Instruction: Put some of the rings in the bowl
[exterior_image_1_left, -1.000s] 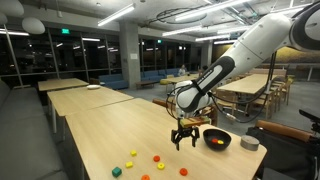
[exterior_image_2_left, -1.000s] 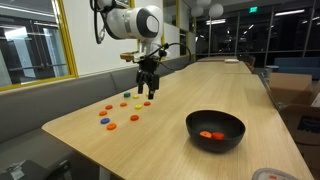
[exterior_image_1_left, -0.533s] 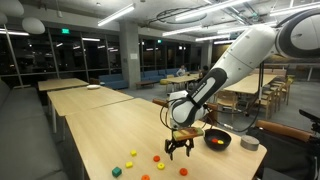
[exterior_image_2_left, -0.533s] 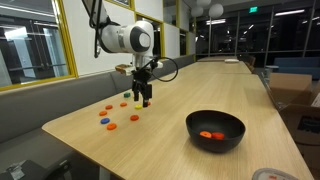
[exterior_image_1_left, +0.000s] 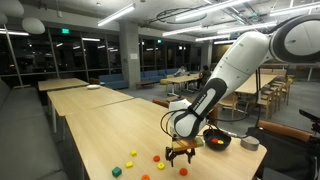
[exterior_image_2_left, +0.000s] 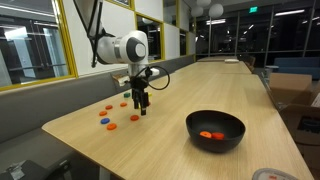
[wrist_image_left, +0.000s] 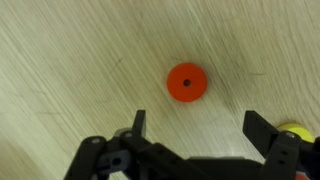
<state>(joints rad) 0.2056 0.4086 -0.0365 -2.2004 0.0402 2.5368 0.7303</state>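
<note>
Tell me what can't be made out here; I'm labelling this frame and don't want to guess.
- Exterior view: loose rings, too small and blurred to count.
- Exterior view: bowl partly behind the arm; contents unclear.
- Wrist view: yellow piece cut off by the right edge and a finger of the claw.

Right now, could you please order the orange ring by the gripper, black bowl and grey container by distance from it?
In an exterior view, nearest the gripper first:
1. Orange ring, right beside it.
2. Black bowl, mid-table.
3. Grey container, bottom frame edge.
</note>
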